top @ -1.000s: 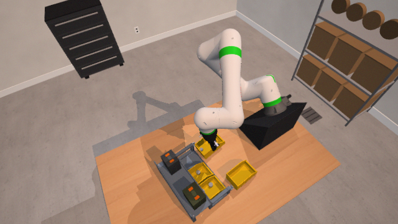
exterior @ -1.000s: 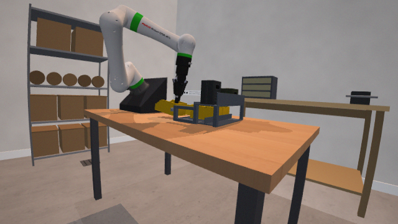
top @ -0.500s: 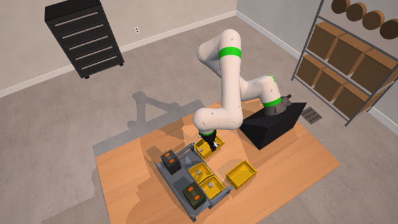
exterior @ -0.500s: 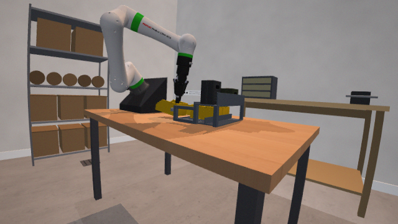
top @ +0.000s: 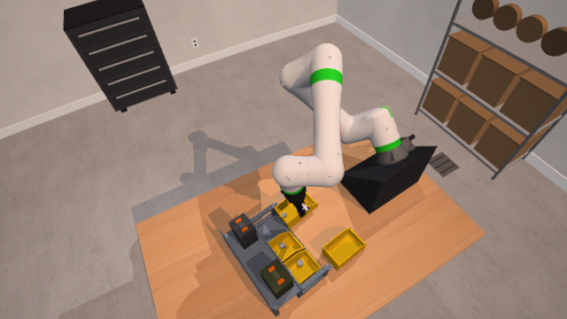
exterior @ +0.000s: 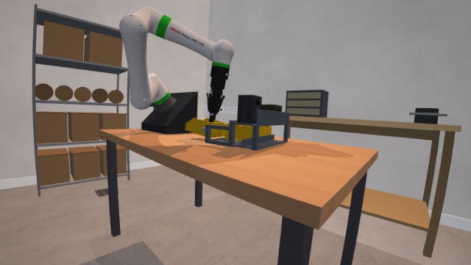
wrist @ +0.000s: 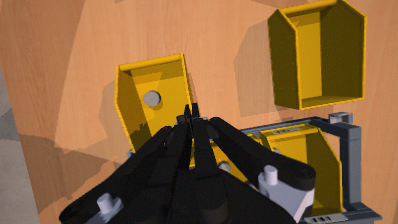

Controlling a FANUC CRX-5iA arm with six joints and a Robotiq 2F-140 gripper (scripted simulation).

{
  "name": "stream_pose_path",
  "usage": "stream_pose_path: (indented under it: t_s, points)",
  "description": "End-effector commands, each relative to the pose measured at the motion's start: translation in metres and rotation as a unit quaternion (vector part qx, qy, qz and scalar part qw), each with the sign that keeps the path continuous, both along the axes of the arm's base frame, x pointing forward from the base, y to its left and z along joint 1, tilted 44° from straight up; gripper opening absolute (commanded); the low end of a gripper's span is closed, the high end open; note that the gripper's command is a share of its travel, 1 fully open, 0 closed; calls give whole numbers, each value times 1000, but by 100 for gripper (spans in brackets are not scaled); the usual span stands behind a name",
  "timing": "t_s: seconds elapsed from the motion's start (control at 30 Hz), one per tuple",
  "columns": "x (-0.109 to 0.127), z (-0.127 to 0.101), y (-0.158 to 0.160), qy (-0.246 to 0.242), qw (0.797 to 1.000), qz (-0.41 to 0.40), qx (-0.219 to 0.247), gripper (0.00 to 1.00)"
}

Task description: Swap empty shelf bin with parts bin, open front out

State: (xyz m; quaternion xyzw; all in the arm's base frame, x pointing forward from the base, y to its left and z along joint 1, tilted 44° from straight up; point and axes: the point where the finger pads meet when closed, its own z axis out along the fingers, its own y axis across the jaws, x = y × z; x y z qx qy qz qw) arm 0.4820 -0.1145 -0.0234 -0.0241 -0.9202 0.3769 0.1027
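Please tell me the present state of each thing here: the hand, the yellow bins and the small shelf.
hand: shut on the side wall of the loaded bin.
loaded bin: tilted, in front of the shelf's gap, not yet inside; one grey part in it.
empty bin: upright on the table, nothing inside.
shelf: one end slot vacant.
two shelf bins: in their slots, a part in each.
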Motion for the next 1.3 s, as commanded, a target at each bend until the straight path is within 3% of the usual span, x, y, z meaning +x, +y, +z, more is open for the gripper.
stream_pose_path:
  t_s: [0.0,1.27]
  points:
    - [4,0,1,-1,1000,1,0,10]
    - [42,-2,0,-1,1000,1,0,10]
